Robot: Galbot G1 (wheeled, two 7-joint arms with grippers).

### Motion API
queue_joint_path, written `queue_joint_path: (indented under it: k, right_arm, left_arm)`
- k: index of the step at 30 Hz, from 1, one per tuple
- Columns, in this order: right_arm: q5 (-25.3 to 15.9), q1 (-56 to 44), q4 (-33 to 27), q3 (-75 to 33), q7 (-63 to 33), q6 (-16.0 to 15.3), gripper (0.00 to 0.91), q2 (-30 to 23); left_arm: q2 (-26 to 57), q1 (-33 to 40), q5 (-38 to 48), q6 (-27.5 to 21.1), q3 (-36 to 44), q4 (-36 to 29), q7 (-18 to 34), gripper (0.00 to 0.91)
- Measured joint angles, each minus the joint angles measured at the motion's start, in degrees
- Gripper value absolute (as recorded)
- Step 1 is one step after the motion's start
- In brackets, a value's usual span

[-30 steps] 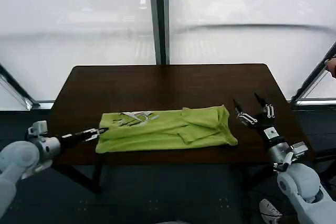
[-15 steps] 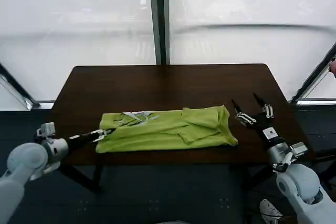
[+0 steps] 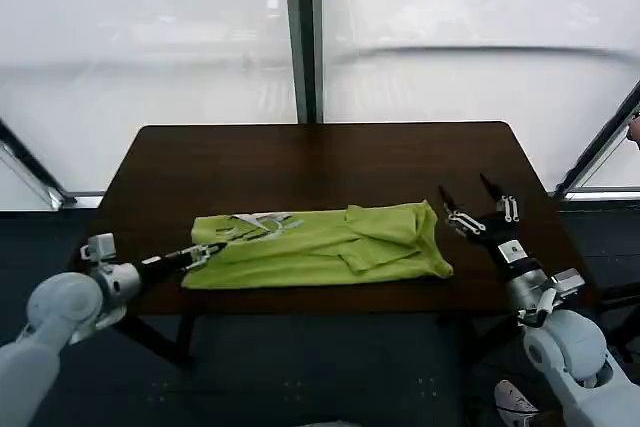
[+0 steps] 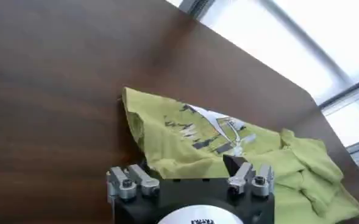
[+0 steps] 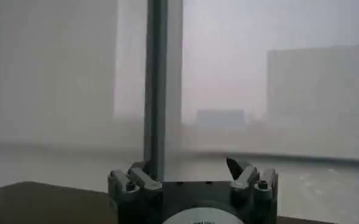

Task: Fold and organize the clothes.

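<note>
Head view is showing me the lime T-shirt (image 3: pixel 318 246) lying folded into a long band across the near half of the dark table (image 3: pixel 320 162). I am seeing the left hand (image 3: pixel 205 252) reaching in low at the shirt's left end, its tips touching the fabric edge; I cannot tell whether it is gripping. The right hand (image 3: pixel 468 205) is hovering just off the shirt's right end, fingers spread wide, holding nothing.
</note>
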State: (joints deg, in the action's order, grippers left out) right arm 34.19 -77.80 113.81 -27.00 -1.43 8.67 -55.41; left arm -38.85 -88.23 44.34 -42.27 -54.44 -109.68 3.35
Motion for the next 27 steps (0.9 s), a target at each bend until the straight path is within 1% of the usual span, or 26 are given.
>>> queue_joint_path:
  k: [4, 8, 12, 15, 18, 27]
  right_arm:
    - [-0.38, -0.88, 0.78, -0.79, -0.17, -0.35, 0.878, -0.68]
    - [-1.05, -2.46, 1.98, -2.21, -0.23, -1.25, 0.878, -1.35]
    - [-1.38, -4.62, 2.85, -4.08, -0.33, -1.93, 0.878, -2.12]
    - [-1.44, -6.15, 2.91, -5.73, -0.46, -2.03, 0.878, -2.78]
    - [-1.63, -7.40, 2.91, -7.17, -0.54, -2.04, 0.878, -3.50]
    - [-3.57, -10.26, 3.04, -9.04, -0.51, -1.91, 0.878, -5.34]
  left_arm:
    - [0.07, -1.00, 3.42, 0.02, -2.81, -1.17, 1.86, 0.000]
    - [-1.21, 0.61, 15.23, 0.03, -2.75, -3.20, 6.37, 0.000]
    - [-3.68, 3.34, 28.06, 0.05, -0.19, -6.51, 11.34, 0.000]
    - [-5.92, 5.35, 34.09, 0.07, 2.79, -8.88, 14.06, 0.000]
    - [-8.27, 7.24, 36.84, 0.07, 6.35, -10.95, 15.36, 0.000]
    - [-15.72, 14.26, 38.63, 0.08, 17.45, -11.20, 19.30, 0.000]
